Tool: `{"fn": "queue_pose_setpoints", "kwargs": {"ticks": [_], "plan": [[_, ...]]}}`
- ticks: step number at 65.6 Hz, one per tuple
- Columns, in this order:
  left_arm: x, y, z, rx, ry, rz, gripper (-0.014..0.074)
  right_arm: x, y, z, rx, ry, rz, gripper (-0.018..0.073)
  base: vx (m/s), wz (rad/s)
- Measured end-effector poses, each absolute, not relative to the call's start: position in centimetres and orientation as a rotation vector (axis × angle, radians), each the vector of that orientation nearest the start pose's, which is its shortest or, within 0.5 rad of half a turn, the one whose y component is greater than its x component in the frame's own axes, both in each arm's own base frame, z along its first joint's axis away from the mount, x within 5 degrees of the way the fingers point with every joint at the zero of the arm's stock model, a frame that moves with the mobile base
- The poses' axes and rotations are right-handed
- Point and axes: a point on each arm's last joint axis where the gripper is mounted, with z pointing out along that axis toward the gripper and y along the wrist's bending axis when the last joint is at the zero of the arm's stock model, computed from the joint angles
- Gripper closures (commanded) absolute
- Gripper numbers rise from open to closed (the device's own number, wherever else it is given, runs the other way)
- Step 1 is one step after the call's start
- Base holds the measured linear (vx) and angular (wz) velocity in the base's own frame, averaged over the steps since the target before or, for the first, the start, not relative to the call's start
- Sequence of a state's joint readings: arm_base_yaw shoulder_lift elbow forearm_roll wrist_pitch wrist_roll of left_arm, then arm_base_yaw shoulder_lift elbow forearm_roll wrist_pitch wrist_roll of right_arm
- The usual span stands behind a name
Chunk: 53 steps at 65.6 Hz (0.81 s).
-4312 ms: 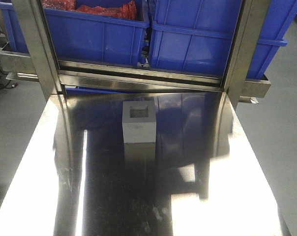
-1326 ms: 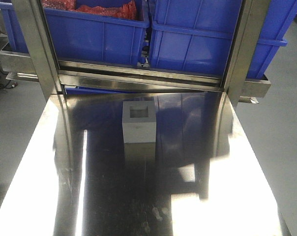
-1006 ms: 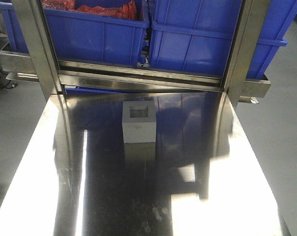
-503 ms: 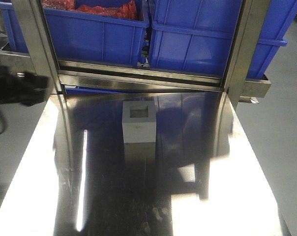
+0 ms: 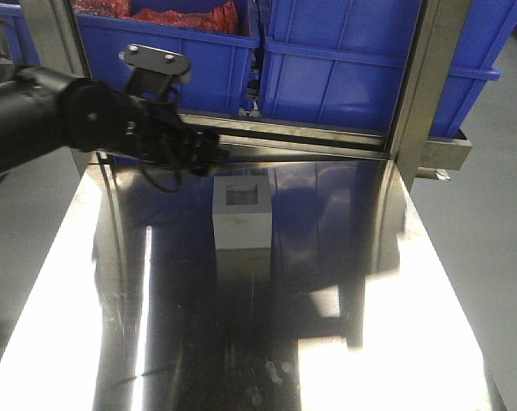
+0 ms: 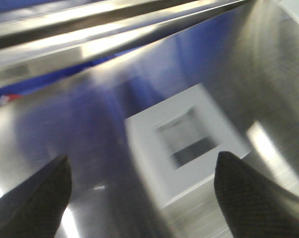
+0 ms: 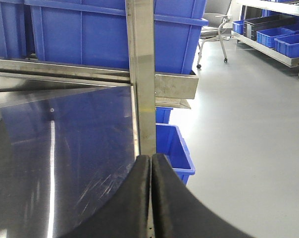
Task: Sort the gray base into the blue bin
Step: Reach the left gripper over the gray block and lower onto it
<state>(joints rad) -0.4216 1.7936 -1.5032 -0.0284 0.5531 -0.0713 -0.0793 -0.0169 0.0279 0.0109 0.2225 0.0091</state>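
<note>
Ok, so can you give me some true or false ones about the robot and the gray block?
1. The gray base stands on the shiny table with its square hole facing up. True.
2. The left hand is gripping the gray base. False: its fingers are spread open, and the base sits free on the table.
3. The right hand is shut, with nothing in it. True.
4. The gray base is already inside a bin. False: it is on the table, in front of the blue bins.
</note>
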Motion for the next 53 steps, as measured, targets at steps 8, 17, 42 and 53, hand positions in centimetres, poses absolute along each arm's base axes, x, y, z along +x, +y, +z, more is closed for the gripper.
{"fn": "queue_pose_setpoints", "kwargs": {"ticks": [8,17,42,53], "plan": [[39.6,-18.8,28.9,0.333,2.354,-0.32,0.0027,5.5,-0.4,18.4,0.083,1.715,-0.042,0.0564,0.0,0.0],[41.2,-19.8,27.3,0.283,2.423,-0.356,0.0027,5.5,-0.4,18.4,0.083,1.715,-0.042,0.0564,0.0,0.0],[43.6,-21.3,22.3,0.216,2.545,-0.393,0.0027,5.5,-0.4,18.4,0.083,1.715,-0.042,0.0564,0.0,0.0],[43.7,-21.3,21.6,0.195,2.562,-0.394,0.0027,5.5,-0.4,18.4,0.083,1.715,-0.042,0.0564,0.0,0.0]]}}
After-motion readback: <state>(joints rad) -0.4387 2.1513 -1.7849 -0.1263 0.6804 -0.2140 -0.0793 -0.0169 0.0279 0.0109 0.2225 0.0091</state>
